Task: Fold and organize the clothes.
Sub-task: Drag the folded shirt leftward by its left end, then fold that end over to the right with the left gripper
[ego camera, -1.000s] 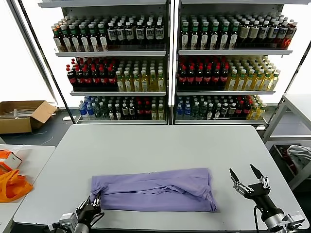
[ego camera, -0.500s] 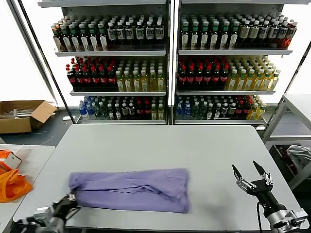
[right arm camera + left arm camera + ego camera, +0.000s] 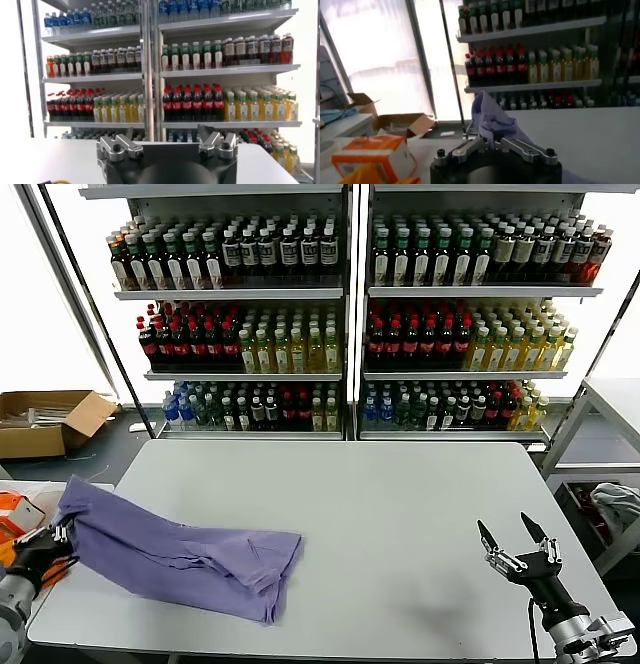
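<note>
One of the clothes, a lavender T-shirt folded into a long strip, lies slanted across the grey table's front left part. Its left end is raised off the table at the left edge. My left gripper is shut on that raised end. In the left wrist view the purple cloth rises from between the closed fingers of the left gripper. My right gripper hovers open over the table's front right corner, far from the shirt. The right wrist view shows the right gripper with nothing between its fingers.
A white side table stands left of the grey table, with an orange bag and an orange box on it. A cardboard box sits on the floor behind. Bottle shelves stand beyond the far edge. A rack stands right.
My left gripper has dragged the shirt from the front middle of the table to the left and lifted its end past the left edge. The right gripper has barely moved.
</note>
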### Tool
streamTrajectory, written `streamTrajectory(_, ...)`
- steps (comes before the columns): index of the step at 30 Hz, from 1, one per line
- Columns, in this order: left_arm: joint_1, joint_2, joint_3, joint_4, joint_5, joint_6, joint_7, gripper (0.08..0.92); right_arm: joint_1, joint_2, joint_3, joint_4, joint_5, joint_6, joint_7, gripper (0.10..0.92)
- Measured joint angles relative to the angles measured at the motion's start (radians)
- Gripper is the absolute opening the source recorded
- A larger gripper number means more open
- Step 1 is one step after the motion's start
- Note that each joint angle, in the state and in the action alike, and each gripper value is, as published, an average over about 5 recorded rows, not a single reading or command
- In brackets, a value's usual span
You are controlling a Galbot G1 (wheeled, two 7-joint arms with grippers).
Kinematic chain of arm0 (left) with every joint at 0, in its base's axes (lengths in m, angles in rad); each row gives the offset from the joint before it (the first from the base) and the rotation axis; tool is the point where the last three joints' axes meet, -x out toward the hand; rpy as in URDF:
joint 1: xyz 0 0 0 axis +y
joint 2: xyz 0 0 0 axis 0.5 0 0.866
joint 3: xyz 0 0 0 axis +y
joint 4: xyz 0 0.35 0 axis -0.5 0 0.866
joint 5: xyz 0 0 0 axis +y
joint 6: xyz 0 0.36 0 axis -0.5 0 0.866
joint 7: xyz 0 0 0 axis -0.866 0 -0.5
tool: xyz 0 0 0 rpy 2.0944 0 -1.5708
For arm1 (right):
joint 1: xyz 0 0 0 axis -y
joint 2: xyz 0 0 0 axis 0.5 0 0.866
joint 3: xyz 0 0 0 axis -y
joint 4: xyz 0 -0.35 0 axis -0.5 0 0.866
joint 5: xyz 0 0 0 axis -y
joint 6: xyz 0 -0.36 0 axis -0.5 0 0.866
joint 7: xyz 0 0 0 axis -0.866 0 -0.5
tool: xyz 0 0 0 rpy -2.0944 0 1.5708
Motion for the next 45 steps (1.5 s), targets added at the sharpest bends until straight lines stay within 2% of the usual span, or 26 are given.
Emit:
streamTrajectory(10, -0.033, -0.030, 0.198, -0.136, -0.062, 0.013, 0.000, 0.108, -0.004, 0.021, -0.008, -0.005, -0.017, 0.000, -0.007, 0.823)
streamTrajectory(23, -0.038, -0.108, 0.408, -0.157, -0.007, 0.016, 0.024, 0.112, -0.004, 0.046, -0.026, -0.011, -0.031, 0.003, -0.015, 0.823)
streamTrajectory(35, -0.048, -0.186, 0.550, -0.093, 0.060, 0.016, 0.040, 0.345, 0.004, 0.057, -0.034, -0.016, -0.037, 0.007, -0.016, 0.823)
streamTrajectory(40, -0.033, -0.192, 0.565, -0.098, 0.071, 0.018, 0.051, 0.490, 0.003, 0.057, -0.030, -0.016, -0.034, 0.008, -0.015, 0.823)
streamTrajectory(45, -0.011, -0.182, 0.542, -0.156, 0.056, 0.031, 0.049, 0.637, 0.001, 0.054, -0.026, -0.017, -0.027, 0.009, -0.015, 0.823)
